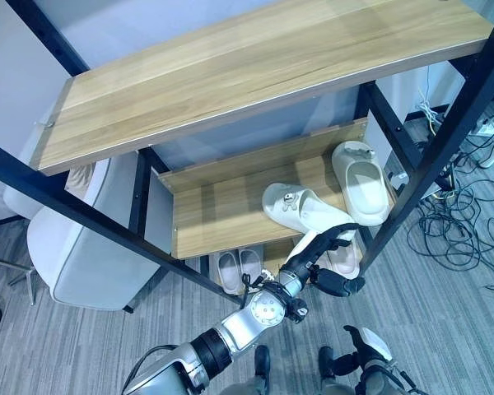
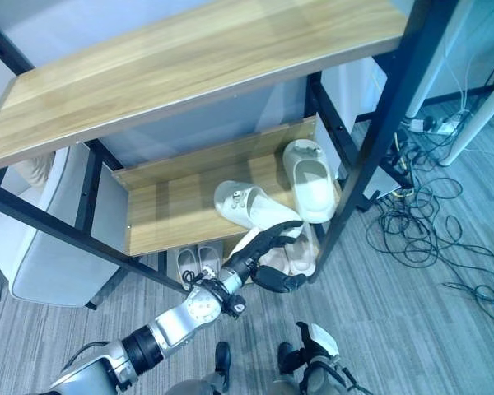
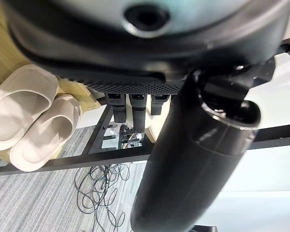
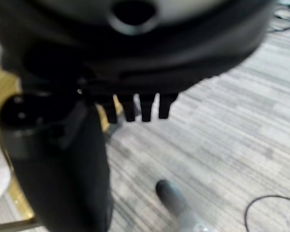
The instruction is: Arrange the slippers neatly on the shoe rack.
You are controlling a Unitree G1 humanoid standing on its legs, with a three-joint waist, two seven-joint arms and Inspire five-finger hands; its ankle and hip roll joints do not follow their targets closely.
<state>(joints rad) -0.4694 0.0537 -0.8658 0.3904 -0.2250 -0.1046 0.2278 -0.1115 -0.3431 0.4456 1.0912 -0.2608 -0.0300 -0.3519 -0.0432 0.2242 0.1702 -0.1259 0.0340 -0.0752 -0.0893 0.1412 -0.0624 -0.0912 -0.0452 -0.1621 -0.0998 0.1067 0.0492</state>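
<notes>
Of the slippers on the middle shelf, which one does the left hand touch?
The white slipper with a small charm, lying diagonally; the left hand reaches its heel. The other slipper lies apart, to the right.

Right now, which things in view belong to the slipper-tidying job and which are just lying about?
Job:
- black-framed wooden shoe rack
- cream slipper lying askew on the middle shelf
- cream slipper by the rack's right post
- pale pink slipper pair on the bottom shelf
- left hand

Lying about:
- grey upholstered chair
- tangled black floor cables
</notes>
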